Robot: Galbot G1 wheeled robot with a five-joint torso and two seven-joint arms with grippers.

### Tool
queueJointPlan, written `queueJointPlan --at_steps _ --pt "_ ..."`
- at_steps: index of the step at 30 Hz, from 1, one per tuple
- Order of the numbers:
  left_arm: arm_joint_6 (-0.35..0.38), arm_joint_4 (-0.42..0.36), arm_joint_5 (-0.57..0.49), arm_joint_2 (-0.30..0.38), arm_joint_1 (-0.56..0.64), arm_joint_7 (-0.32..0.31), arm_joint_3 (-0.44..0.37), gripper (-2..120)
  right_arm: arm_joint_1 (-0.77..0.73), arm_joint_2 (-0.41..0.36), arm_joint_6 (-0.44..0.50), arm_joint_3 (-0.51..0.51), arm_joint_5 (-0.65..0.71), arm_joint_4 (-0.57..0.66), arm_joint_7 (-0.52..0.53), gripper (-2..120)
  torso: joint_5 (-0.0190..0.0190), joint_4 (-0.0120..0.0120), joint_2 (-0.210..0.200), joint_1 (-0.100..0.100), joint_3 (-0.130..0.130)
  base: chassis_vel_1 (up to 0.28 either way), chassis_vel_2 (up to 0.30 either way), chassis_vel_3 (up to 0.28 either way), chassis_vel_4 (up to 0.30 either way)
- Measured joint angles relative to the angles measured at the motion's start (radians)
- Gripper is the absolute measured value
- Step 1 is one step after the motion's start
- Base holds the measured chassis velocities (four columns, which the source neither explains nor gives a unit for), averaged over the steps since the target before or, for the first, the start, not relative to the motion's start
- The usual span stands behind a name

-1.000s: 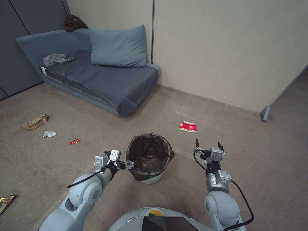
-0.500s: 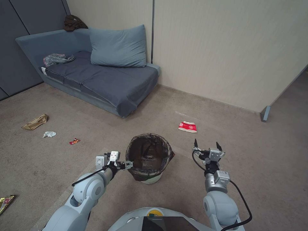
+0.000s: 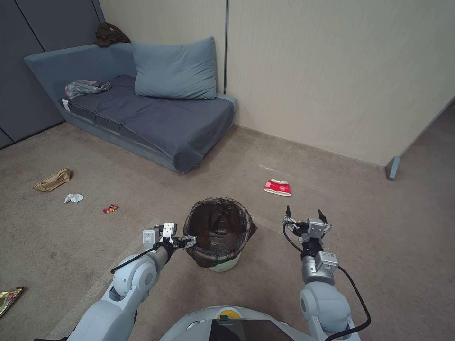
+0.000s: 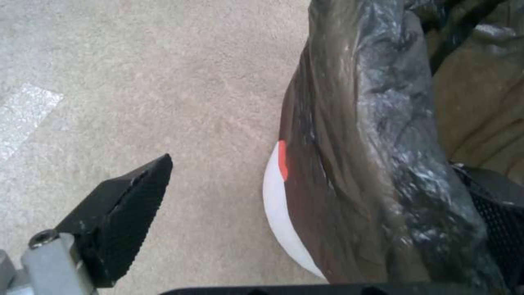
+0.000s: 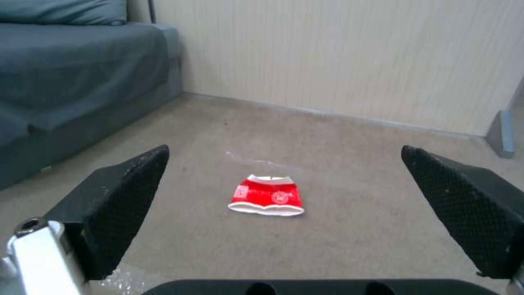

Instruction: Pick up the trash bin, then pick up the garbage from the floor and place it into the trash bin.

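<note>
Straddling trash bin (image 3: 219, 235) rim: left pincer (image 3: 188, 242); bin seemingly empty.

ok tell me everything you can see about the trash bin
The trash bin is a small round white plastic bucket lined with a crinkled dark brown-black bag folded over the rim, hiding most of the wall. It stands upright on the carpet between the arms, and looks empty inside. A small red mark shows on the white wall in the left wrist view. The left tool straddles its rim, one finger outside and clear of the wall, the other inside. The open right tool hovers apart.
</note>
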Motion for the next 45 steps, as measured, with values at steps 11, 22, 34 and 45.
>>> queueJointPlan --at_steps 11,22,34,45 --pt "-0.001 0.02 0.043 -0.005 0.004 0.025 0.002 100 0.002 -0.003 0.0 0.003 0.0 -0.005 0.005 100 0.0 0.0 0.0 0.0 0.0 0.0 0.0 0.0 0.0" --pt "-0.001 0.003 0.092 0.002 0.018 0.065 -0.004 83 0.004 0.0 0.0 0.001 0.0 -0.007 0.007 100 -0.0004 -0.0001 0.0 0.0 0.0 0.0 0.0 0.0 0.0" --pt "-0.001 0.002 0.086 -0.007 0.022 0.079 -0.009 59 0.004 -0.001 -0.001 0.001 -0.001 -0.012 0.008 100 -0.0002 0.0001 0.0 0.0 0.0 0.0 0.0 0.0 0.0" --pt "0.014 0.012 0.085 -0.006 0.016 0.073 -0.013 21 0.006 0.001 0.0 0.0 -0.002 -0.018 0.01 100 -0.002 -0.0008 -0.001 0.0 0.001 0.0 0.0 0.0 0.0"
